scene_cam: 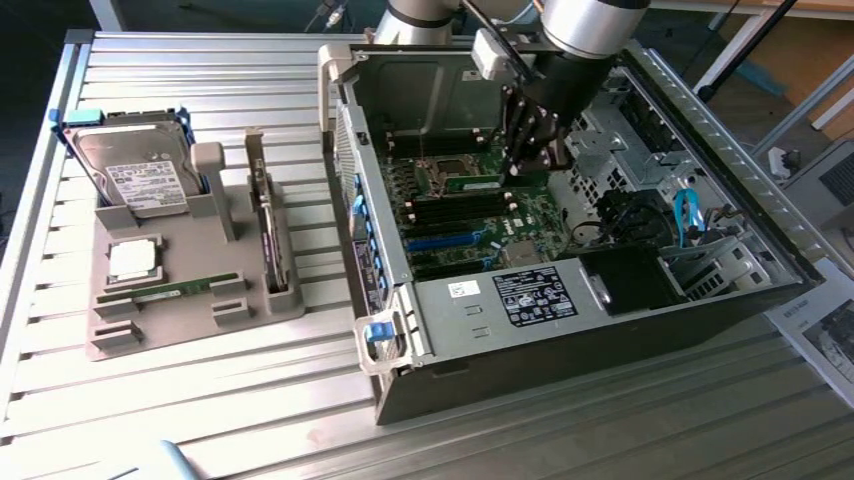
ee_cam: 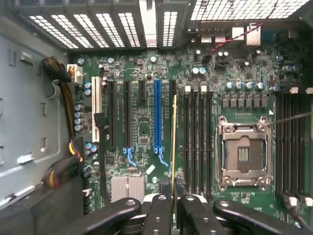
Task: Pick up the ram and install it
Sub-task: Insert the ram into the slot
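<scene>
The claw (ee_cam: 173, 208) is clamped on the ram (ee_cam: 174, 142), a thin green stick seen edge-on, jutting straight out from between its fingers (ee_cam: 159, 216).

On the table (scene_cam: 200, 420), the tray (scene_cam: 174, 325) sat at the exterior view's left and the open case (scene_cam: 527, 300) at centre right. In the tray, the hard drive (scene_cam: 134, 175) stood uppermost, the processor (scene_cam: 134, 260) below it, the spare ram stick (scene_cam: 171, 291) lower still, and the expansion card (scene_cam: 271, 235) along its right edge. Inside the case, the gripper (scene_cam: 527, 170) hung over the motherboard (scene_cam: 454, 215), the ram (ee_cam: 173, 142) clamped between its fingers.
</scene>
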`<state>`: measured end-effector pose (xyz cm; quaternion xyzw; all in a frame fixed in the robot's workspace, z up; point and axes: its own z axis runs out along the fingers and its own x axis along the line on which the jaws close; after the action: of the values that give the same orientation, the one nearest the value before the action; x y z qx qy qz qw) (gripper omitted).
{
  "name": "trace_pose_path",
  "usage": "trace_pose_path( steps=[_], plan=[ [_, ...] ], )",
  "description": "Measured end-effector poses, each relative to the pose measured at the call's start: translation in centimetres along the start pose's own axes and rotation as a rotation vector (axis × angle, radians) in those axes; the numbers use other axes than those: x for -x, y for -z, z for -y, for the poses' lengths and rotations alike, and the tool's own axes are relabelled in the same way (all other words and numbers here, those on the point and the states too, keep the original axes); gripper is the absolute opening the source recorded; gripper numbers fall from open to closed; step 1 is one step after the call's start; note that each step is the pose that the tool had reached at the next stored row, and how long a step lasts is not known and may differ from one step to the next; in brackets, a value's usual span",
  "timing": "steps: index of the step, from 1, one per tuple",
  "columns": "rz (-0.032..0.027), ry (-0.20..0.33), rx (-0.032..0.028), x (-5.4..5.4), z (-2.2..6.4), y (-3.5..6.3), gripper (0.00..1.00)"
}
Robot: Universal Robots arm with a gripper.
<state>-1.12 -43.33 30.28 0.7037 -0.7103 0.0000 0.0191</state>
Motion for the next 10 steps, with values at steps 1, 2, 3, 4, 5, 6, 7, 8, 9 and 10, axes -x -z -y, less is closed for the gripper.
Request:
trace_pose_path(
  steps=[1,2,3,4,5,6,7,8,9,10],
  plan=[
    [-0.0003,0.012,-0.0005,0.0,-0.04,-0.24,0.13],
    [-0.0008,0.032,-0.0011,0.0,-0.04,-0.48,0.13],
    [-0.0012,0.047,-0.0014,0.1,-0.05,-0.77,0.13],
    [-0.0013,0.049,-0.0015,0.1,-0.06,-1.03,0.13],
    [-0.0013,0.049,-0.0015,0.2,-0.11,-1.22,0.13],
    [-0.0013,0.049,-0.0015,0.3,-0.18,-1.39,0.13],
    [-0.0015,0.049,-0.0014,0.4,-0.26,-1.57,0.13],
    [-0.0013,0.049,-0.0015,0.6,-0.4,-1.79,0.13],
    [-0.0013,0.049,-0.0015,0.9,-0.51,-2.18,0.13],
    [-0.0013,0.049,-0.0015,1.1,-0.52,-2.47,0.13]
  ],
)
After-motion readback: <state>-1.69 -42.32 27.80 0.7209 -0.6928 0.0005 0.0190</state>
